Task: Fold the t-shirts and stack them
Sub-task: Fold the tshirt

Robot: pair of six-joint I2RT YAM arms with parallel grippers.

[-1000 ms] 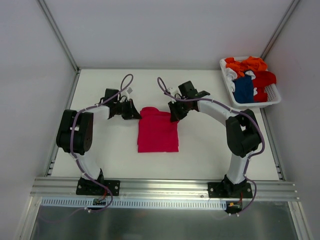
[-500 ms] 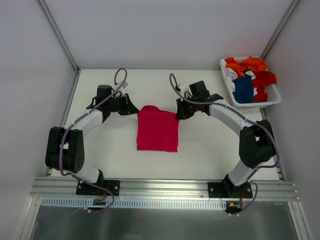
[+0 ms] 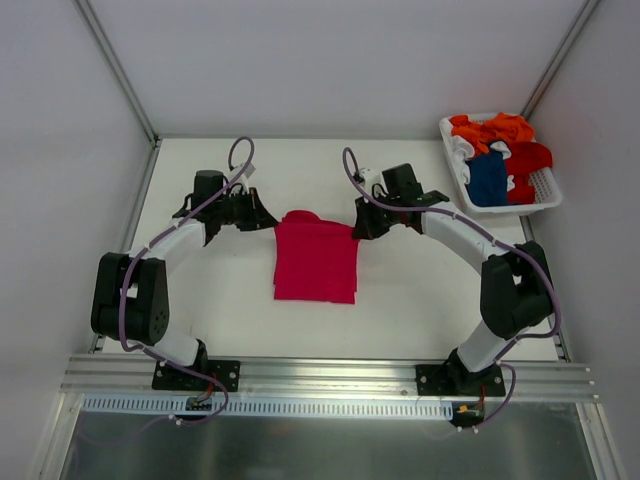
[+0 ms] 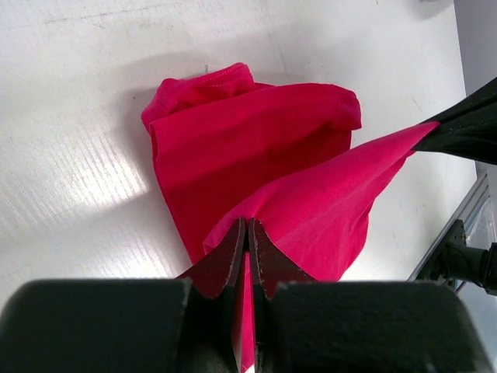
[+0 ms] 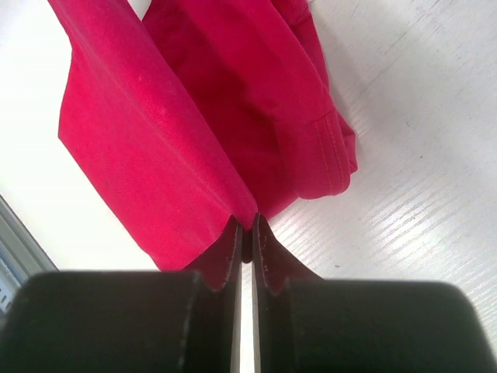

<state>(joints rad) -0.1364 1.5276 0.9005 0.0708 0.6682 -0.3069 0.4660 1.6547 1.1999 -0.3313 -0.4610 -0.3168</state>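
The crimson-pink t-shirt (image 3: 315,262) lies partly folded in the middle of the white table (image 3: 420,290). My left gripper (image 3: 271,222) is shut on its far left corner, and my right gripper (image 3: 357,229) is shut on its far right corner. In the left wrist view the jaws (image 4: 246,227) pinch a raised fold of the pink cloth (image 4: 256,140), which stretches across to the right gripper (image 4: 464,130). The right wrist view has the jaws (image 5: 245,227) closed on the edge of a lifted layer of the shirt (image 5: 147,132), with a hemmed sleeve (image 5: 322,155) lying flat beside them.
A white slatted basket (image 3: 546,193) stands at the far right corner. It holds an orange t-shirt (image 3: 495,128), a red t-shirt (image 3: 530,156) and a dark blue t-shirt (image 3: 487,178). White walls enclose the table, and a metal rail (image 3: 320,375) runs along its near edge.
Both grippers have risen, and the right gripper has shifted a little to the right. Both grippers keep their hold. Almost nothing has moved in the last half second.
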